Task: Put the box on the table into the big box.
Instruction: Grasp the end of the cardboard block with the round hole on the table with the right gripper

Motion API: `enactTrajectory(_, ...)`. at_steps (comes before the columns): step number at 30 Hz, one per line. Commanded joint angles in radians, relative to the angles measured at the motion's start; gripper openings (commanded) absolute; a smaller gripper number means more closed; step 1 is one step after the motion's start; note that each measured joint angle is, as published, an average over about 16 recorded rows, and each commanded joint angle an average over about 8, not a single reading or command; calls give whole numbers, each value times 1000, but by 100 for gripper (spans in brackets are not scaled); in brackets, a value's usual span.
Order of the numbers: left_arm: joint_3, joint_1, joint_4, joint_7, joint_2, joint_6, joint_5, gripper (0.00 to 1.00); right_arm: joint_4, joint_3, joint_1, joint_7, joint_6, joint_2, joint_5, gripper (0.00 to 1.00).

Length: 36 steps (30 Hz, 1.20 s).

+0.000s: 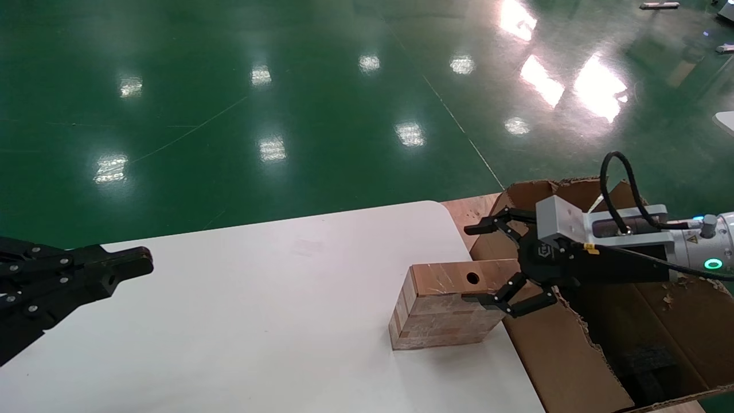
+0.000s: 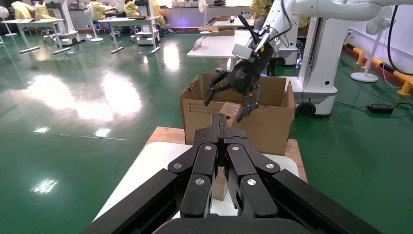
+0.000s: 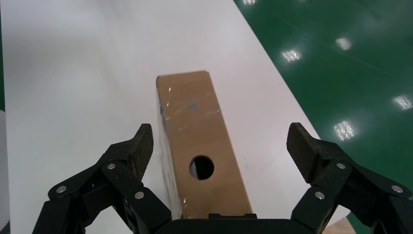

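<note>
Box (image 1: 444, 312) stands lower centre on our bench (image 1: 258, 298), beside the big box (image 1: 579, 355); our right tool (image 1: 496, 267) spreads wide around its holed top, ready to clamp; left tool (image 1: 123, 267), pressed together, waits far left.

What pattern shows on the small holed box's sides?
The box has striped, layered tan-brown bands on its sides, clearest in the head view.
</note>
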Motion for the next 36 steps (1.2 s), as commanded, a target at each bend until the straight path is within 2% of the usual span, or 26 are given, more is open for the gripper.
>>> enactTrajectory(1,0,0,0,0,0,0,0,0,-6,-15,4,-8,0,2,1,100)
enactTrajectory(15,0,0,0,0,0,0,0,0,-63,-105,51,-54,-1,-17,0,100)
enactTrajectory(36,0,0,0,0,0,0,0,0,-81,-232,89,-85,-1,-13,42,100)
